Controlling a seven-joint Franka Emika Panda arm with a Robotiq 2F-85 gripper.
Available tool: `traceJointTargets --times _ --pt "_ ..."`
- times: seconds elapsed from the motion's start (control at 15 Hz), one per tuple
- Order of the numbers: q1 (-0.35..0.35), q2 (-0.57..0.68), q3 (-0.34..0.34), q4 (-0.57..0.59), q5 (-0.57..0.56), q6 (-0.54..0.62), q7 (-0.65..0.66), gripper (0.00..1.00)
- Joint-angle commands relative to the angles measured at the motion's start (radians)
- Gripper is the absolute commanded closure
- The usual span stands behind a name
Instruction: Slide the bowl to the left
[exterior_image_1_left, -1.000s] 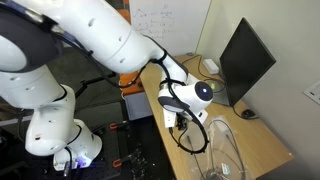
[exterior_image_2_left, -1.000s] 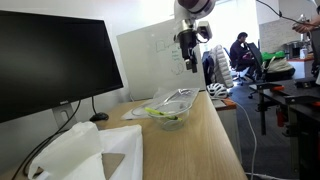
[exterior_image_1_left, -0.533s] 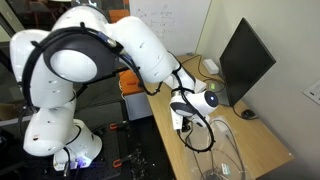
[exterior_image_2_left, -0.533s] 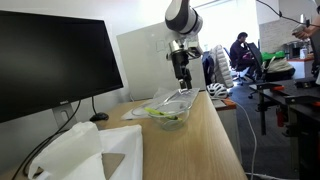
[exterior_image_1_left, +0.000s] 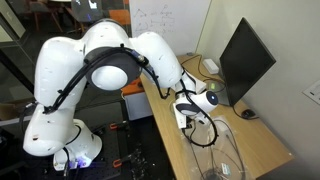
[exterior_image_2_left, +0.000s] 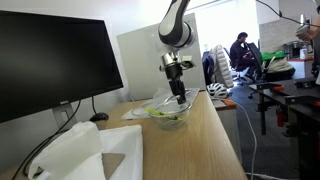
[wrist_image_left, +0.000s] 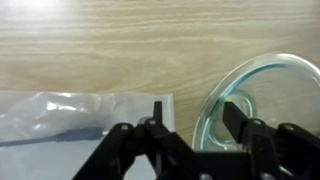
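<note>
A clear glass bowl (exterior_image_2_left: 170, 111) with something green inside stands on the wooden desk (exterior_image_2_left: 205, 140). It also shows in an exterior view (exterior_image_1_left: 224, 152) and at the right of the wrist view (wrist_image_left: 282, 82). My gripper (exterior_image_2_left: 179, 98) hangs just over the bowl's far rim. In the wrist view the gripper (wrist_image_left: 196, 112) is open and empty. One finger is outside the rim and the other is over the bowl's inside. In an exterior view (exterior_image_1_left: 191, 122) the gripper sits low over the desk beside the bowl.
A black monitor (exterior_image_2_left: 50, 62) stands along the desk, also seen in an exterior view (exterior_image_1_left: 245, 58). A mouse (exterior_image_2_left: 98, 117) lies by its foot. A white plastic bag (exterior_image_2_left: 90, 152) lies on the desk, also seen in the wrist view (wrist_image_left: 80, 130).
The arm has swung and come down from well above the desk, so the open gripper is now at the bowl's rim. The bowl has not moved.
</note>
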Motion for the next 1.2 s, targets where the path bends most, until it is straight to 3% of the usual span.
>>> traceJointTargets --times 0.0,0.07,0.33,0.73,1.13 --pt "0.003 0.033 0.012 0.030 -0.060 0.029 0.057 0.57" --pt "0.001 0.038 0.017 0.034 -0.067 0.035 0.059 0.72" --pt "-0.006 0.040 0.027 0.046 -0.073 0.033 0.069 1.00" --pt "-0.012 0.027 0.049 0.032 -0.056 0.035 0.051 0.97" --pt "-0.004 -0.003 0.128 0.009 -0.028 0.040 0.025 0.97"
